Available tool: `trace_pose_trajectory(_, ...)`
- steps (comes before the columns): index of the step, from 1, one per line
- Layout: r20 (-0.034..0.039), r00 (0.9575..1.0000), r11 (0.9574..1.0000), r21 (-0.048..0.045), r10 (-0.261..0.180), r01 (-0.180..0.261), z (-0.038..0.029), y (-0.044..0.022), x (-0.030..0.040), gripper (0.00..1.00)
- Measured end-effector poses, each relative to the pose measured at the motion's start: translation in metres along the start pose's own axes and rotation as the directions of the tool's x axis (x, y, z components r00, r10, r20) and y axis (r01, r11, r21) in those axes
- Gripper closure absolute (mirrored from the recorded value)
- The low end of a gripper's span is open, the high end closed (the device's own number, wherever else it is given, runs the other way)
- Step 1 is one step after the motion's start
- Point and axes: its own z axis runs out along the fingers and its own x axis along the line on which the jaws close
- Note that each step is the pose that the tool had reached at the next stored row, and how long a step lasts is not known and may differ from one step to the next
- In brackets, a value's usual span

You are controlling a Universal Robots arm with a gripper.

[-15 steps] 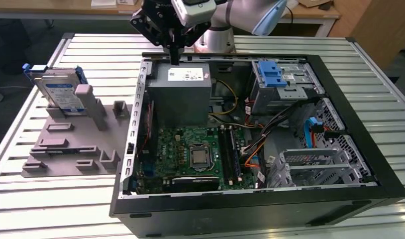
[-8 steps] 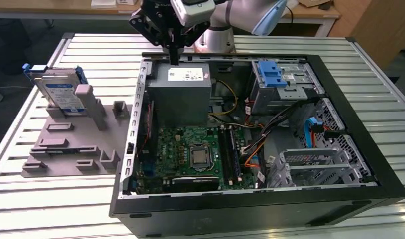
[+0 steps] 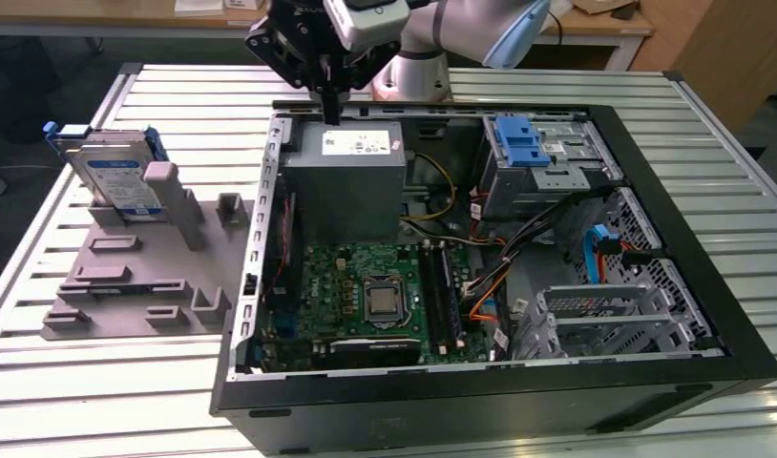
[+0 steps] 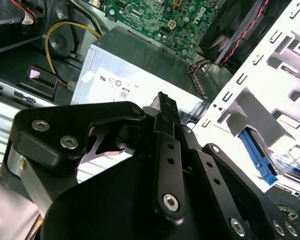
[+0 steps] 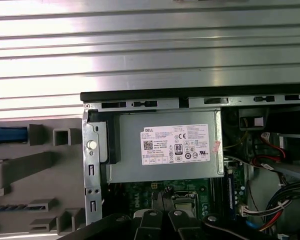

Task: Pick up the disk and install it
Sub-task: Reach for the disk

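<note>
The disk (image 3: 118, 179) is a silver drive with a white-and-blue label in a blue carrier. It stands on edge in a grey holder (image 3: 134, 277) on the exterior view's left, beside the open computer case (image 3: 491, 401). Its blue carrier edge shows in the first wrist view (image 5: 7, 135) and in the second wrist view (image 4: 257, 150). My gripper (image 3: 328, 114) hangs over the case's back wall, just above the grey power supply box (image 3: 350, 181), well apart from the disk. In both wrist views the gripper (image 4: 165, 100) (image 5: 162, 192) is shut with nothing between its fingers.
Inside the case lie the green motherboard (image 3: 363, 296), a blue-latched drive cage (image 3: 541, 153) at the back right, a metal bay (image 3: 605, 320) at the front right, and loose cables (image 3: 491, 286). The case and holder rest on a slatted metal table (image 3: 109, 382).
</note>
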Motion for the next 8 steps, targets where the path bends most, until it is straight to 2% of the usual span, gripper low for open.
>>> trace_pose_trajectory(8, 0.0, 1.0, 1.0, 0.0, 0.0, 0.0, 0.0, -0.0001, 0.002, 0.89)
